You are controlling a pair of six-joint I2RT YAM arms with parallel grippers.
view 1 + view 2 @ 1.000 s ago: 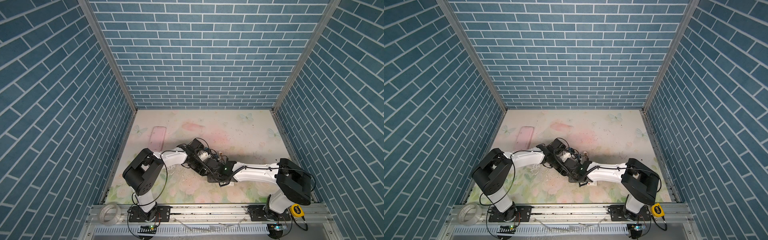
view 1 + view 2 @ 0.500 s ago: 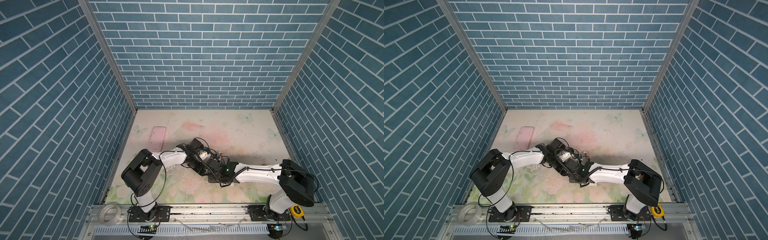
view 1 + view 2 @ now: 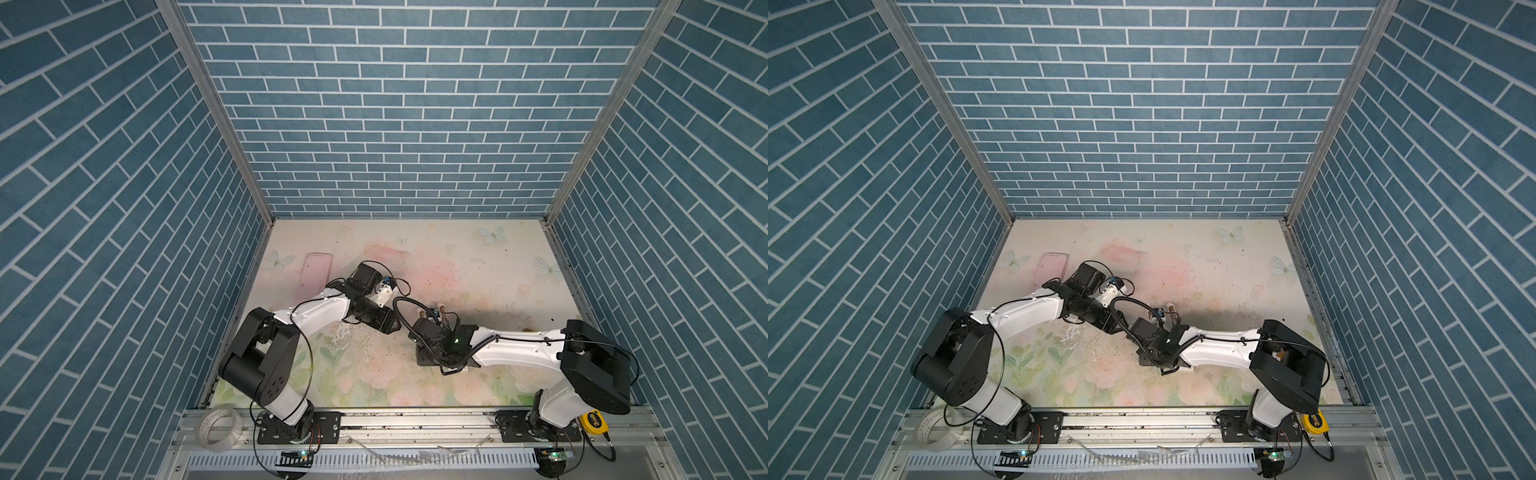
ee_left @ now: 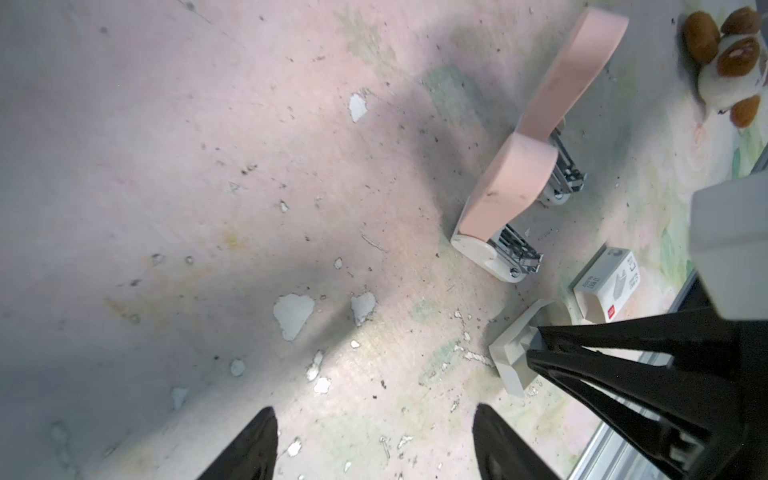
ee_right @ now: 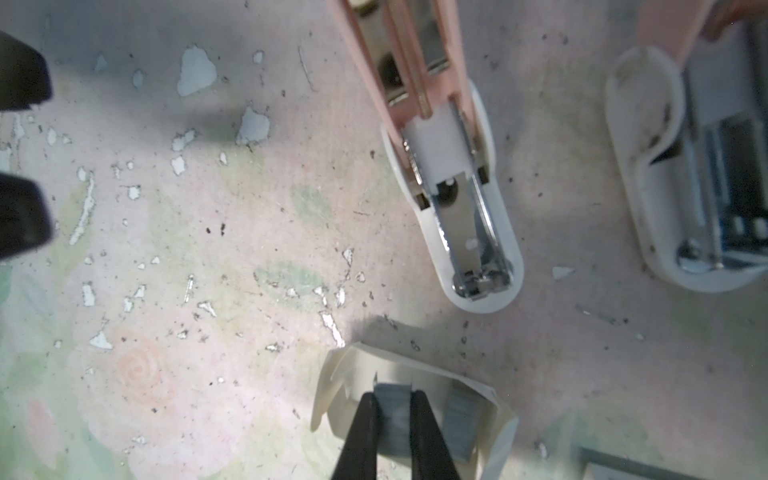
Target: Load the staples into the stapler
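Observation:
In the right wrist view my right gripper (image 5: pixel 395 401) is shut on a grey strip of staples (image 5: pixel 392 415) inside a white card tray (image 5: pixel 332 374). A second strip (image 5: pixel 461 419) lies beside it in the tray. Just beyond stands the stapler (image 5: pixel 469 232), its pink lid swung up and its metal channel bare. In the left wrist view my left gripper (image 4: pixel 374 415) is open over bare floor, with the stapler (image 4: pixel 511 187) some way ahead of it. In a top view the left gripper (image 3: pixel 388 324) sits mid-table, next to the right wrist.
Another open pink stapler (image 5: pixel 648 187) stands beside the first. A white sleeve with a red square (image 4: pixel 606 286) lies near the tray (image 4: pixel 511 353). A brown-and-white plush toy (image 4: pixel 723 54) sits farther off. A flat pink case (image 3: pixel 312 276) lies at the back left. Walls enclose the table.
Only the right gripper stays at the same spot mid-table. The right arm's elbow has barely moved.

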